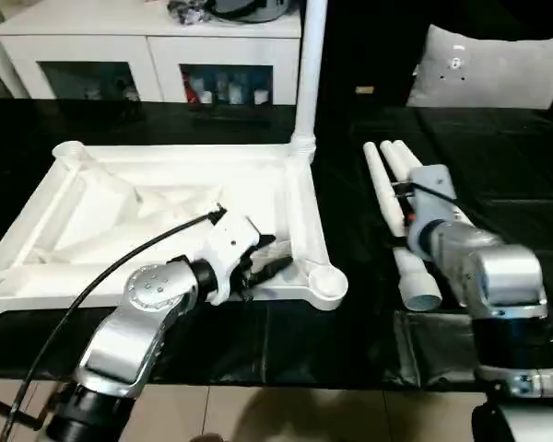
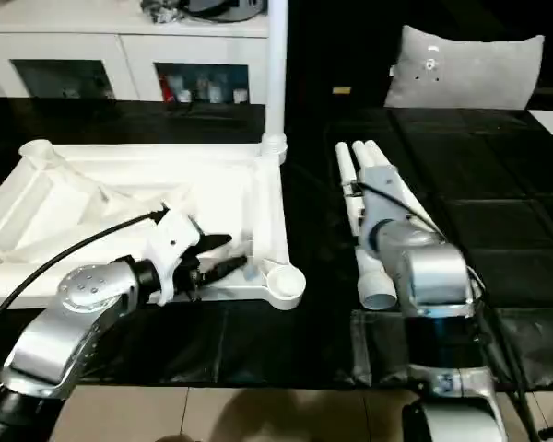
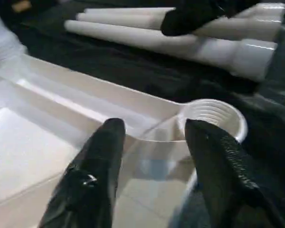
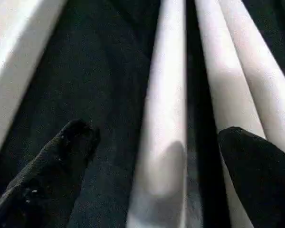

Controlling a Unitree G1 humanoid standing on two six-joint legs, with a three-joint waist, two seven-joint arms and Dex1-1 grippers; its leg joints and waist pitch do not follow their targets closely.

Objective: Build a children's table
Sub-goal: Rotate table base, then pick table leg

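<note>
The children's table top [image 1: 92, 212] lies upside down on the black surface, white and ribbed. One white leg [image 1: 309, 64] stands upright in its far right corner socket. Three more legs [image 1: 392, 180] lie side by side to the right of the top. My left gripper [image 3: 152, 142] is at the top's near right rim, open, both fingers above the top, close to the empty corner socket [image 3: 213, 116]. My right gripper [image 4: 156, 137] hovers over the lying legs, open wide, its fingers straddling one leg [image 4: 168, 95] without touching it.
A white cabinet [image 1: 147, 46] with shelves stands behind the black surface. A grey cushion [image 1: 498, 69] sits at the back right. The surface's front edge [image 1: 258, 382] runs just below my forearms, with light floor beyond it.
</note>
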